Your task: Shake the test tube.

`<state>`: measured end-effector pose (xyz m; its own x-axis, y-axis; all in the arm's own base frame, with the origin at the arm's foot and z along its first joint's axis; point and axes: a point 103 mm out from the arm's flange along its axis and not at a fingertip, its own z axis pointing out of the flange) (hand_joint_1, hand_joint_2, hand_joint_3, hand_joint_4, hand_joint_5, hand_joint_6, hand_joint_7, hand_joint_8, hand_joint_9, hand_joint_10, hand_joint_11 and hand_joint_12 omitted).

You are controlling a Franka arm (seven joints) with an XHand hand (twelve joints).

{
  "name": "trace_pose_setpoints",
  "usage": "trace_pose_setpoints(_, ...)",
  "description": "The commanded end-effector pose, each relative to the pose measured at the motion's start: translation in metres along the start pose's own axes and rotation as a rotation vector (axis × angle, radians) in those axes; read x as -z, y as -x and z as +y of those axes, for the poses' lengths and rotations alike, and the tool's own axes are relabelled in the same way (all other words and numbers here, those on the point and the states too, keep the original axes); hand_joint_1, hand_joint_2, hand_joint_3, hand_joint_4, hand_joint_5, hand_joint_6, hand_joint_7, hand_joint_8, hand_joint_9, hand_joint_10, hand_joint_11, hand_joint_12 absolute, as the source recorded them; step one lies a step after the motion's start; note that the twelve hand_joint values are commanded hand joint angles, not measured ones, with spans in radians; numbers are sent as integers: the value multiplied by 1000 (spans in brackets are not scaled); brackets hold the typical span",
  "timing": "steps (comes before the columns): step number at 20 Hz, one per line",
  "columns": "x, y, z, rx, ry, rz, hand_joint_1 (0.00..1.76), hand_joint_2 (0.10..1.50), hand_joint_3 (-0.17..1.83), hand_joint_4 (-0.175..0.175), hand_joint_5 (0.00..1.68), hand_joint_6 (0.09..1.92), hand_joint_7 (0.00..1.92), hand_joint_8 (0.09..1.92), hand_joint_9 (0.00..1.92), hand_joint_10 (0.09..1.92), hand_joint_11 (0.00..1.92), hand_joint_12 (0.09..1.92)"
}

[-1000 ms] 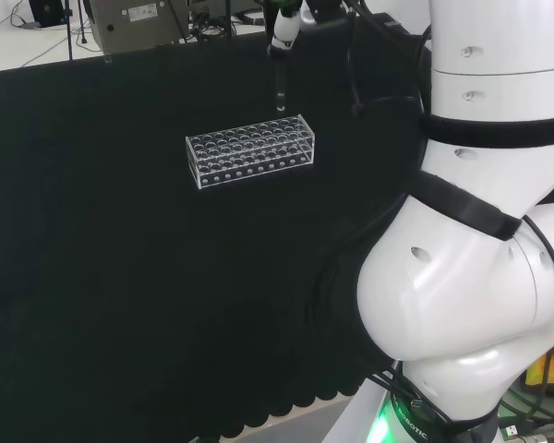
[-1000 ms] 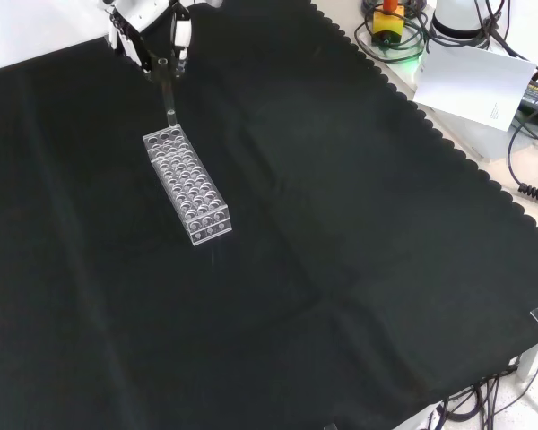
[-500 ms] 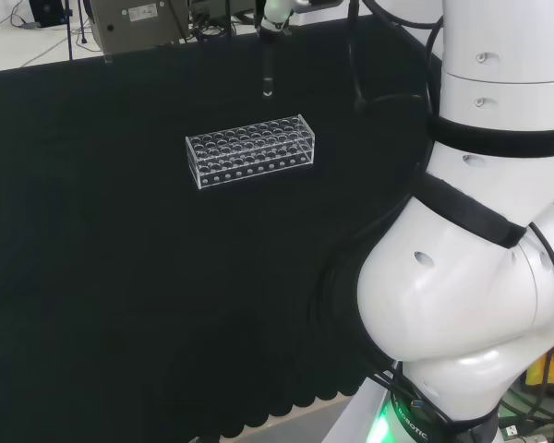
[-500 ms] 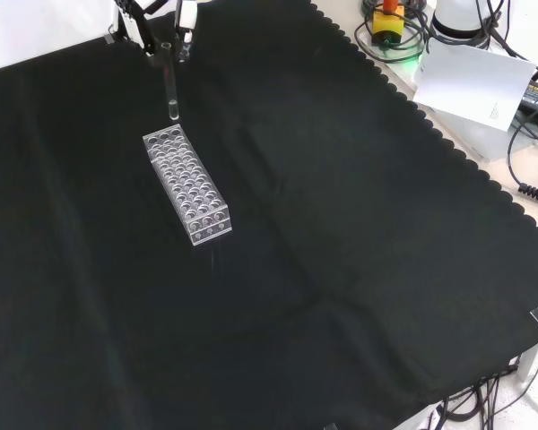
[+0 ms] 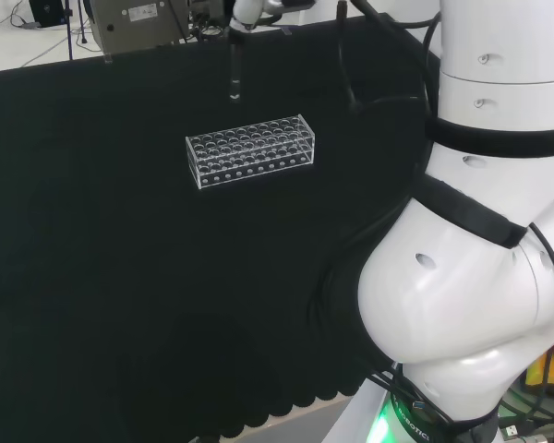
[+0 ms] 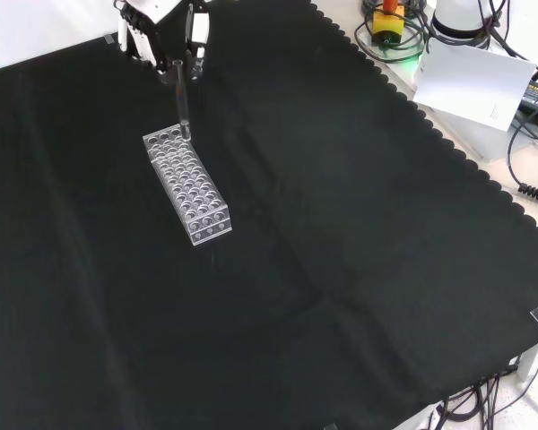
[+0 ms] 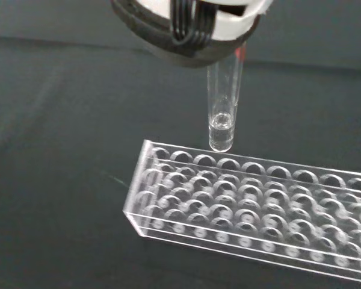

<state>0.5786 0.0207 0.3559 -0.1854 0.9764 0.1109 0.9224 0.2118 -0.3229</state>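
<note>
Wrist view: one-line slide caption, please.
Hand holds a clear test tube upright above the empty clear rack.

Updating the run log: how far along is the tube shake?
Done: the test tube is out of the clear rack, pinched at its top by the hand. In hand: it hangs upright above the rack's far end. Left: the shaking itself; no single picture shows motion.

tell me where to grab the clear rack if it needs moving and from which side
Grip the rack across its two long side walls near the middle, coming straight down from above. It is a long narrow box lying flat on the cloth, so the short span suits the fingers. The hand holds the test tube now.
</note>
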Motion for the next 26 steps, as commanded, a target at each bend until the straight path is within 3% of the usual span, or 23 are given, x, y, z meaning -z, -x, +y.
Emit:
trace_pose_setpoints(1,2,-22,7,41,10,6,1419,968,-1,-175,1319,190,1347,766,1366,179,800,1181)
trace_pose_setpoints(4,2,-17,4,26,5,1,1419,968,0,-175,1319,189,1347,766,1366,179,801,1181)
trace_pose_setpoints(8,-1,7,-4,-25,-14,-27,1419,968,0,-175,1319,189,1347,766,1366,179,802,1181)
trace_pose_setpoints(21,-15,128,-50,-325,-89,-84,1419,968,0,-175,1319,189,1347,766,1366,179,804,1180)
trace_pose_setpoints(23,-13,139,-53,-349,-87,-83,1419,968,0,-175,1319,189,1347,766,1366,179,804,1180)
trace_pose_setpoints(26,-11,140,-53,-347,-79,-73,1419,968,0,-175,1319,189,1347,766,1366,179,804,1180)
